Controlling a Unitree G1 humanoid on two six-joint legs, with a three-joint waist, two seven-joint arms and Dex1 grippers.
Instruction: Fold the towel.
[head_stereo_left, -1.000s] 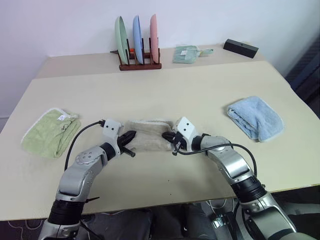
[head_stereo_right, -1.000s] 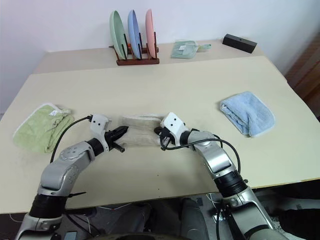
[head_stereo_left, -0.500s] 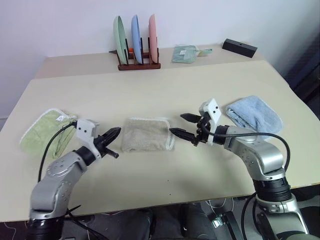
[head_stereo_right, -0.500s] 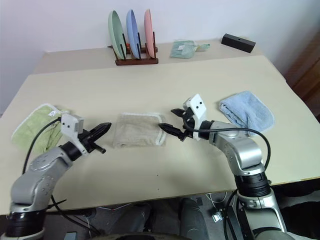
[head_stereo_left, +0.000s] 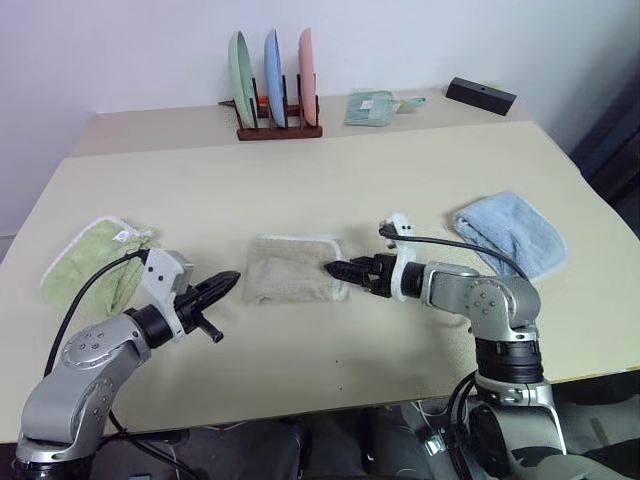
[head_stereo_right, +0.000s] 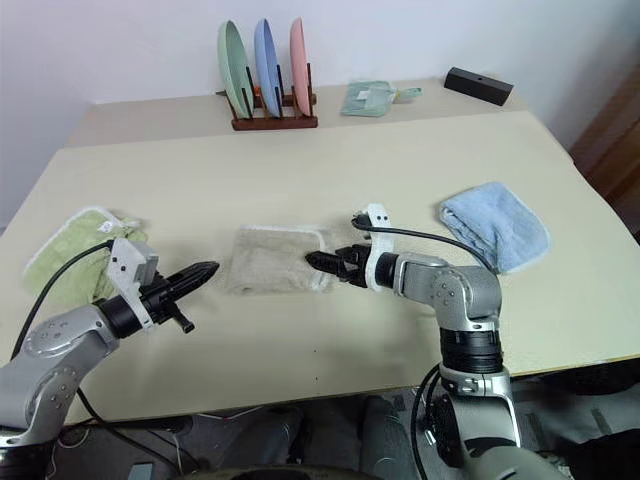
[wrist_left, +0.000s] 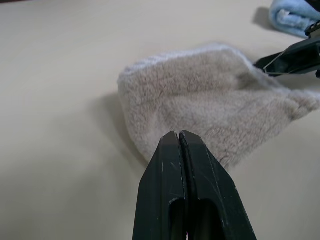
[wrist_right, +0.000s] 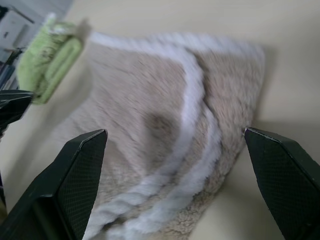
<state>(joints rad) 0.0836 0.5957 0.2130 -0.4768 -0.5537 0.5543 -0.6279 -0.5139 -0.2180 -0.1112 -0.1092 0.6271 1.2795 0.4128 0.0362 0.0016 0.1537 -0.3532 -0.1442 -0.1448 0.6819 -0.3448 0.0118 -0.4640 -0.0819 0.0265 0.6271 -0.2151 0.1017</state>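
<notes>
The beige towel (head_stereo_left: 295, 268) lies folded in a flat, roughly square stack at the middle of the table (head_stereo_left: 400, 190), its white stitched edging (wrist_right: 192, 95) on top. My right gripper (head_stereo_left: 335, 268) hovers at the towel's right edge and is open, its two fingers spread wide over that edge in the right wrist view, with nothing between them. My left gripper (head_stereo_left: 230, 280) is shut and empty, a short way left of the towel and pointing at it. In the left wrist view its closed fingertips (wrist_left: 179, 139) aim at the towel's near corner (wrist_left: 220, 115).
A light green towel (head_stereo_left: 95, 262) lies at the table's left edge and a light blue towel (head_stereo_left: 510, 232) at the right. At the back stand a plate rack (head_stereo_left: 275, 80) with three plates, a mint dustpan (head_stereo_left: 372, 107) and a black box (head_stereo_left: 481, 96).
The grippers were at the towel's left and right edges a second ago. The right one opened, swung out right, rolled and returned to the right edge. The left arm drew back left, still shut.
</notes>
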